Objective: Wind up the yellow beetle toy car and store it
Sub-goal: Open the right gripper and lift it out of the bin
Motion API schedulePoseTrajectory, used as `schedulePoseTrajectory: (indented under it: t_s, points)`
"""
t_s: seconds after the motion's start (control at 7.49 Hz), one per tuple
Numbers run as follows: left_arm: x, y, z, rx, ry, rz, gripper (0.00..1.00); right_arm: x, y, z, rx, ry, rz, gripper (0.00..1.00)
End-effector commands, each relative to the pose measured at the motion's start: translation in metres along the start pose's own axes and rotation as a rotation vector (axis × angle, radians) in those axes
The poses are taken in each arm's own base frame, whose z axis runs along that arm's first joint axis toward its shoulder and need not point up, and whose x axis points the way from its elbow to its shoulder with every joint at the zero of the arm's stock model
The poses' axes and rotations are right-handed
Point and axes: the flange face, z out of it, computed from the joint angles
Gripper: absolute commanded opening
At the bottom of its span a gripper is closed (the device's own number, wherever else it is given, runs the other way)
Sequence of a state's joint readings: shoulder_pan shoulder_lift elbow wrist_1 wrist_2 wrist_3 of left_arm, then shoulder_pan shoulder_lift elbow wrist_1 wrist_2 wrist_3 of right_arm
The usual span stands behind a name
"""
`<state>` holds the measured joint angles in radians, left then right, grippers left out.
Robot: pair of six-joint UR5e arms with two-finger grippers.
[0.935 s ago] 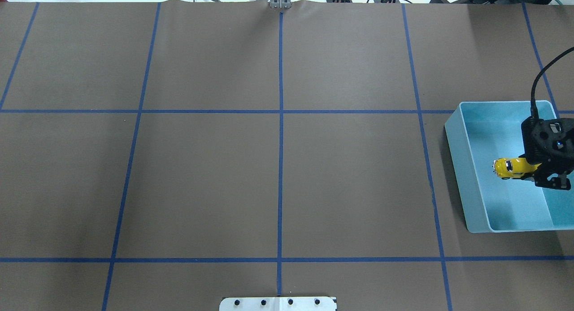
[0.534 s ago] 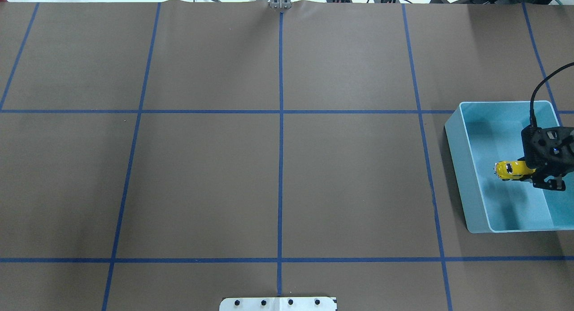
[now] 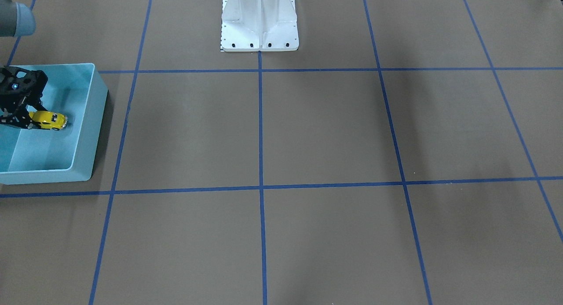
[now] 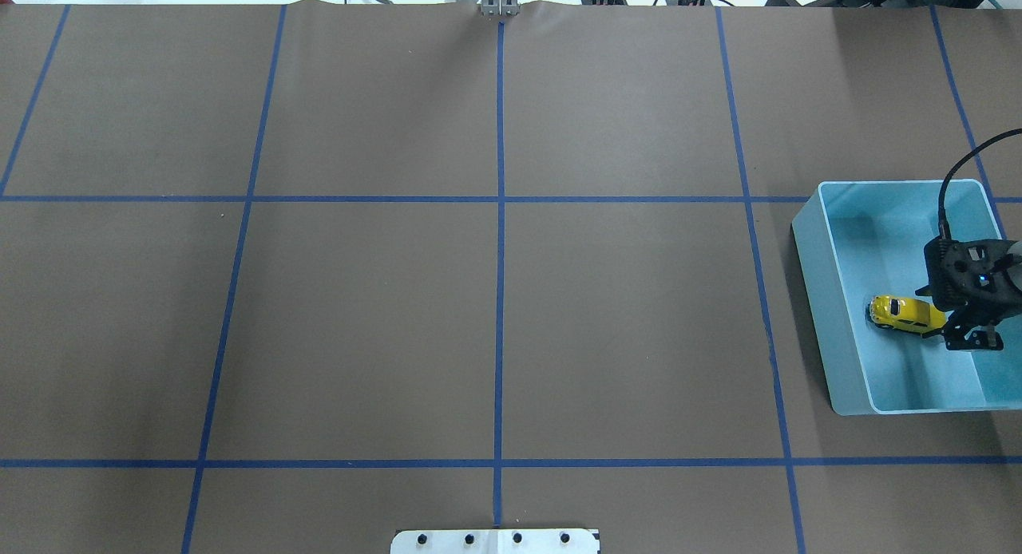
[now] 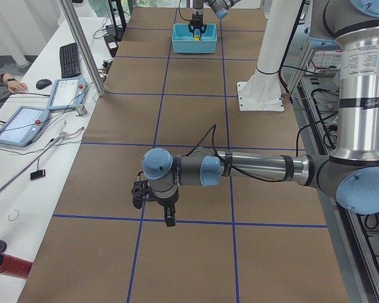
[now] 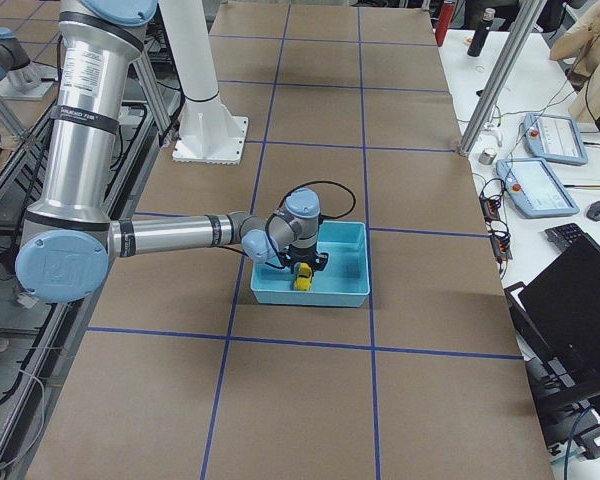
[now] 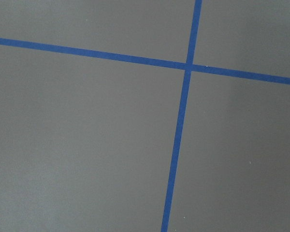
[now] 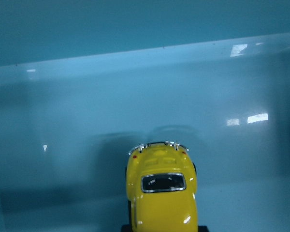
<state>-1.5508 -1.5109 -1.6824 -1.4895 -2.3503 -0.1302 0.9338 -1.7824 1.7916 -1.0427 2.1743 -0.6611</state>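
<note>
yellow beetle toy car (image 4: pixel 898 313) | gripped by its tail between right gripper (image 4: pixel 946 330) fingers, nose beyond fingertips, low inside light-blue bin (image 4: pixel 826 314) | tip: confirm wheels meet floor, part fingers gently, lift straight | left gripper (image 5: pixel 161 211): empty, above the table, open or closed cannot tell
</note>
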Motion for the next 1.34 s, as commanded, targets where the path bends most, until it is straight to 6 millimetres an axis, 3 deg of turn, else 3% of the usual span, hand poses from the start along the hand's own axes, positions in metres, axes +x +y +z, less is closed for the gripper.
schedulePoseTrajectory:
  t_s: [0.0, 0.13, 0.27, 0.53, 0.67, 0.8, 0.94, 1.07, 1.2]
  points:
    - [0.0, -0.001, 0.0, 0.0, 0.0, 0.002, 1.0, 0.005, 0.01, -0.026, 0.072, -0.023, 0.043, 1.0]
    - [0.001, -0.001, -0.001, 0.003, 0.0, 0.004, 1.0, 0.016, 0.038, -0.058, 0.133, -0.011, 0.122, 1.0]
    - [0.001, -0.001, -0.001, 0.003, 0.0, 0.004, 1.0, 0.02, 0.081, -0.087, 0.185, -0.013, 0.238, 1.0]
    - [0.001, -0.002, 0.001, 0.0, 0.001, 0.002, 1.0, 0.019, 0.191, -0.144, 0.179, 0.074, 0.575, 1.0]
    - [-0.001, -0.001, 0.003, -0.002, -0.001, 0.003, 1.0, 0.022, 0.232, -0.167, 0.152, 0.036, 0.807, 1.0]
    - [-0.004, 0.001, 0.005, -0.004, 0.002, -0.005, 1.0, 0.05, 0.238, -0.194, 0.096, -0.018, 1.01, 1.0]
    - [-0.012, 0.001, 0.013, -0.021, 0.005, -0.018, 1.0, 0.069, 0.232, -0.214, 0.02, -0.046, 1.23, 1.0]
    - [-0.013, -0.004, 0.017, -0.028, 0.005, -0.024, 1.0, 0.081, 0.222, -0.229, 0.003, -0.002, 1.27, 1.0]
    - [-0.014, -0.004, 0.017, -0.03, 0.005, -0.025, 1.0, 0.08, 0.23, -0.221, -0.028, -0.01, 1.323, 1.0]
